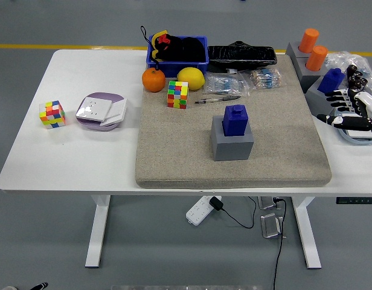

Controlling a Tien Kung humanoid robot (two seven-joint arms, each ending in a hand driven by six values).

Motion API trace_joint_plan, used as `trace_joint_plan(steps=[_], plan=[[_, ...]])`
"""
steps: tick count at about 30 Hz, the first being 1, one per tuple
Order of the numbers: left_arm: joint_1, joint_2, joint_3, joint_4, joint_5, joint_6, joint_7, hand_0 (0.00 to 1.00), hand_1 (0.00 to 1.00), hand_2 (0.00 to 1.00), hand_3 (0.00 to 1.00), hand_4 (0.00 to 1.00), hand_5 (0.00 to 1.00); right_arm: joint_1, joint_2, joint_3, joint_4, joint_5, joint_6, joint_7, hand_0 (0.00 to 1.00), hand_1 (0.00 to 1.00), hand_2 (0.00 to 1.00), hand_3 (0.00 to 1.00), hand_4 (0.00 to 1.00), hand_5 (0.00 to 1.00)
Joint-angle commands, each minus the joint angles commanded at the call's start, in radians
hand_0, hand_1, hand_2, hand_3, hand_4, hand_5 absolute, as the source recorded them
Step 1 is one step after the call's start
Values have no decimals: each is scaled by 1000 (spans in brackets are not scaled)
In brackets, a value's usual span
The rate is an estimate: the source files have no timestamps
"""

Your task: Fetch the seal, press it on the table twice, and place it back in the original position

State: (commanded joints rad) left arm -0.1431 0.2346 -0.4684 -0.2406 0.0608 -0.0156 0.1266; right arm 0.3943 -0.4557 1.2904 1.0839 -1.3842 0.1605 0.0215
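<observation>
We see the white table (83,157) bearing a large grey felt mat (174,151). At the mat's middle stands a grey block (232,145), and the blue seal (236,119) sits upright on top of it. Our right hand (349,112) rests at the table's right edge, well apart from the seal, fingers (338,96) spread and holding nothing.

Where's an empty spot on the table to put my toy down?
The mat's front left, before the blue seal on its grey block, is bare. So is the white table before the purple box. The back edge is crowded.
</observation>
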Motion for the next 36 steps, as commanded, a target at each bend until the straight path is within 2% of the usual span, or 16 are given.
trace_joint_plan(steps=[36], plan=[[9,4,17,2,-13,4,1,814,809,780,817,720,428,-17,8,-9,6,-2,2,-10,829,778,774,765,879,261]])
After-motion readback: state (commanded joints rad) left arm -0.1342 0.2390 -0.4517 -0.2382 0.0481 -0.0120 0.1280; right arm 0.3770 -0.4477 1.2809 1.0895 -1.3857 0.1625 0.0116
